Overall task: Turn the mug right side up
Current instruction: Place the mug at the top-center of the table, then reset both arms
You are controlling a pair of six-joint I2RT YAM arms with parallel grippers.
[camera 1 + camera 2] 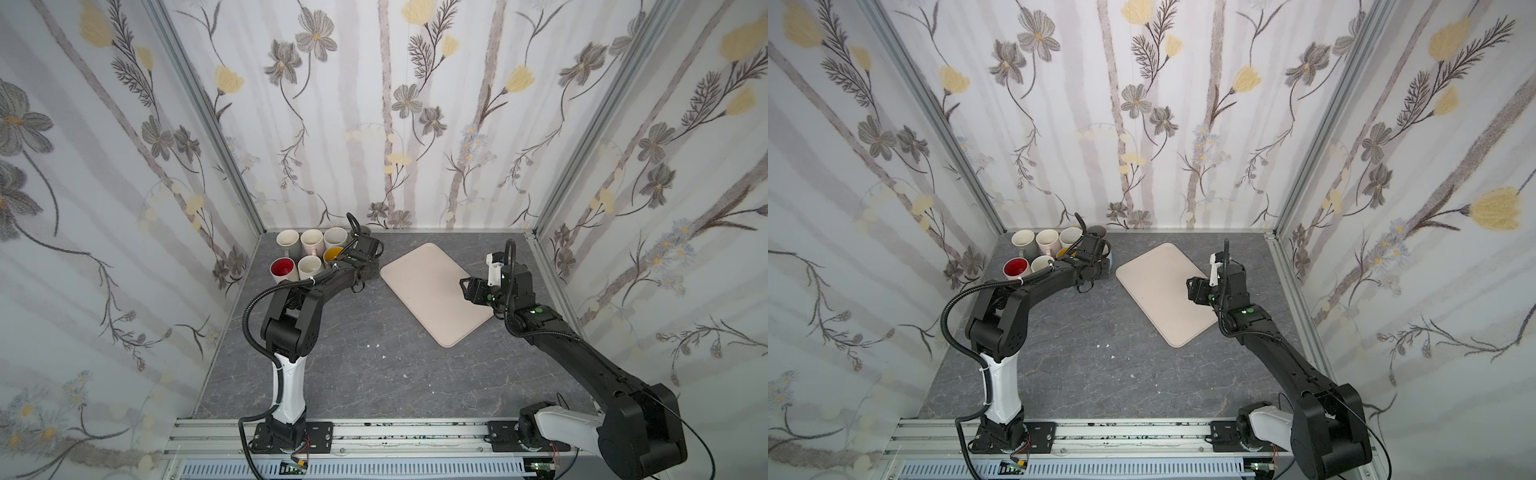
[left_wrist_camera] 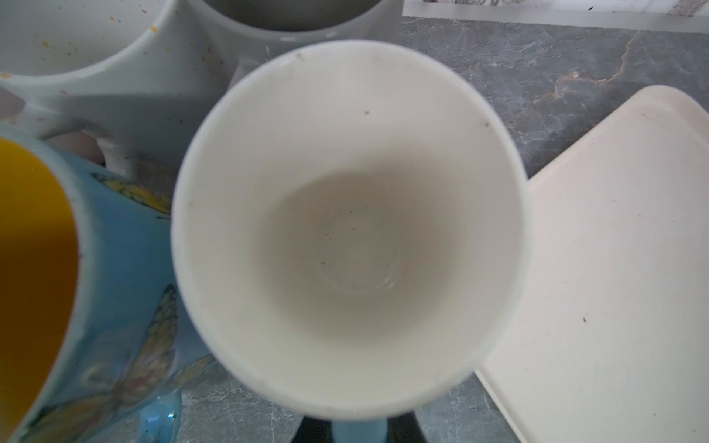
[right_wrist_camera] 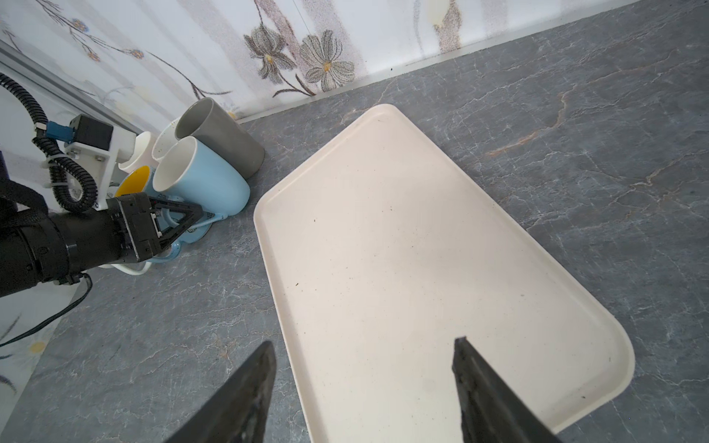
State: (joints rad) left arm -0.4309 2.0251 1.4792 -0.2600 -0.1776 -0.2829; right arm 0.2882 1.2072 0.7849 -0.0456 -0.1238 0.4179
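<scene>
Grey stone table (image 1: 374,374) in a top view, with a pale tray (image 1: 424,286) lying flat near the middle. A bunch of mugs (image 1: 311,243) packed into the far left corner, a red mug (image 1: 281,268) among them, mouths up on all those in sight. Left arm (image 1: 316,286) stretched out to that bunch, its tip hidden low beside them. Right gripper (image 1: 464,290) hanging over the right edge of the tray, well apart from the mugs. From the left wrist: a look straight down into the blue mug (image 2: 345,230), white inside, mouth up, between a butterfly mug (image 2: 126,268) with a yellow inside and the tray; its handle (image 2: 358,431) pinched between two dark fingers (image 2: 403,435). From the right wrist: left gripper (image 3: 192,220) closed tight on that handle, blue mug upright at the edge of the bunch, just beside a grey mug (image 3: 226,142), bottom on or just above the table, hard to tell which. Right fingers (image 3: 249,391) spread wide over the tray, holding nothing.
</scene>
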